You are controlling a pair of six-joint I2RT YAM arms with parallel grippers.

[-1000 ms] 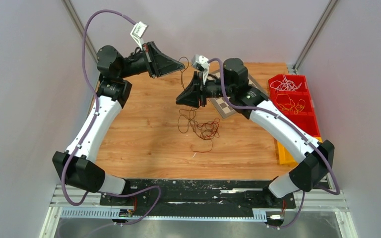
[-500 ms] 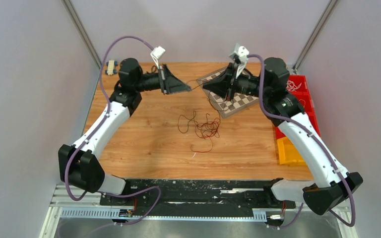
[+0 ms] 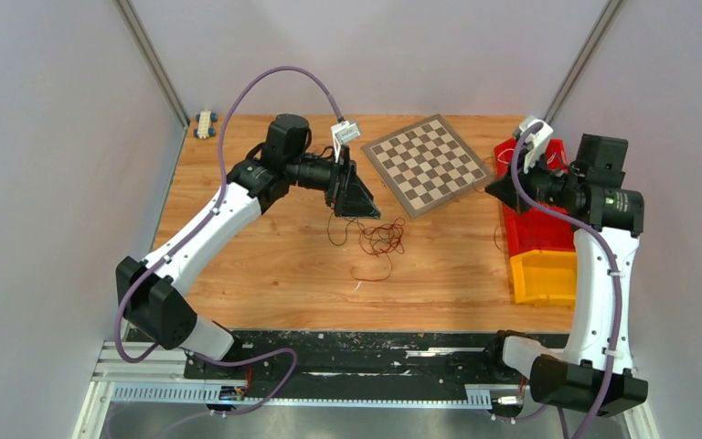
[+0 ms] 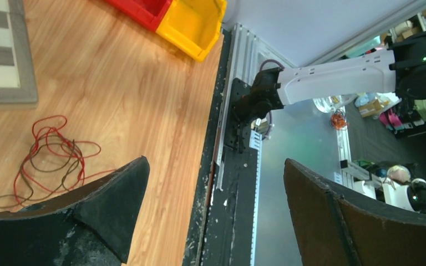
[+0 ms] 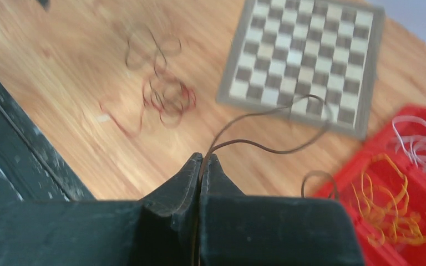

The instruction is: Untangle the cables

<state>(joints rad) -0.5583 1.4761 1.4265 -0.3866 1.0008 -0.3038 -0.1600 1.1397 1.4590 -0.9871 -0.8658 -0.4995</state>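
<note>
A loose tangle of red and dark brown cables (image 3: 379,238) lies on the wooden table, also in the left wrist view (image 4: 50,155) and blurred in the right wrist view (image 5: 166,94). My left gripper (image 3: 356,197) hangs just above and left of the tangle; its jaws (image 4: 216,166) stand wide open with nothing between them. My right gripper (image 3: 498,187) is at the right edge over the red bin, shut (image 5: 202,158) on one dark brown cable (image 5: 266,148), which curves away toward the chessboard.
A chessboard (image 3: 430,165) lies at the back middle. The red bin (image 3: 535,233) holds white cables (image 5: 421,144) and yellow-orange cables (image 5: 394,210); a yellow bin (image 3: 544,274) sits in front of it. A small toy-like object (image 3: 204,123) is at the back left corner.
The left gripper opened and swung right and down to the tangle. The right arm swung far right to the red bin, carrying the dark brown cable away from the tangle.
</note>
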